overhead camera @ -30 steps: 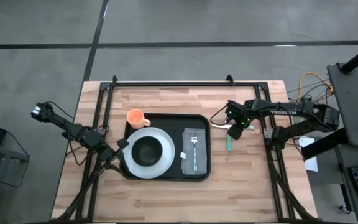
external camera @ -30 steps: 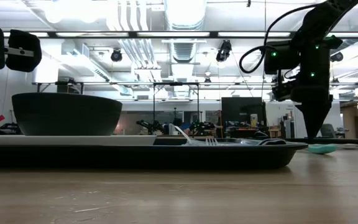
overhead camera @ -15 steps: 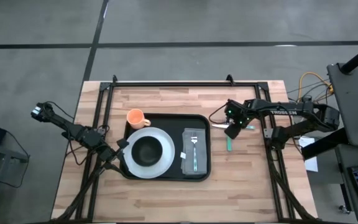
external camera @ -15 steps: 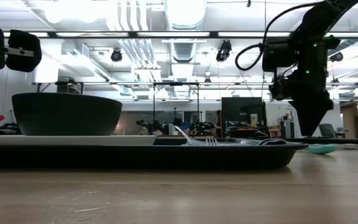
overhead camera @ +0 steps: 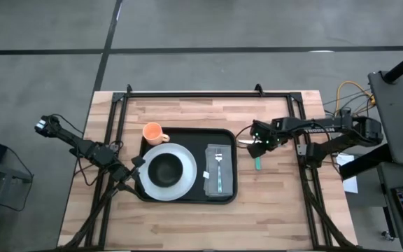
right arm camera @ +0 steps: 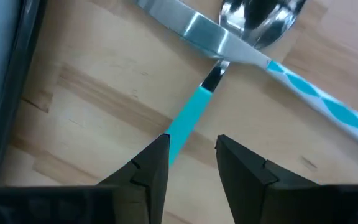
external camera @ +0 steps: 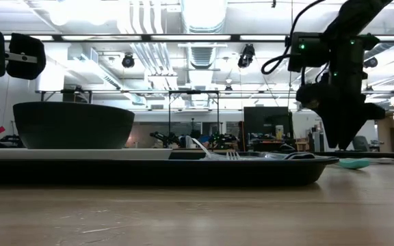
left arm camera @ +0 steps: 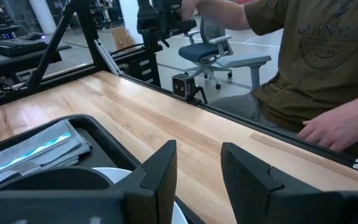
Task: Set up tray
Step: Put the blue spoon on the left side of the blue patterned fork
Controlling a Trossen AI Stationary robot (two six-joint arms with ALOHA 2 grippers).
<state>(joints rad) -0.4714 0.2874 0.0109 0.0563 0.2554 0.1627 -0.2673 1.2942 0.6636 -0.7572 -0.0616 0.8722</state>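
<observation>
One tray, just to the side of the right pincer. On it are one white plate, one dark bowl, one grey napkin and one fork. One orange mug stands farther beyond. Directly before the pincer lie two crossed teal-handled utensils: one spoon and what looks like one knife.
</observation>
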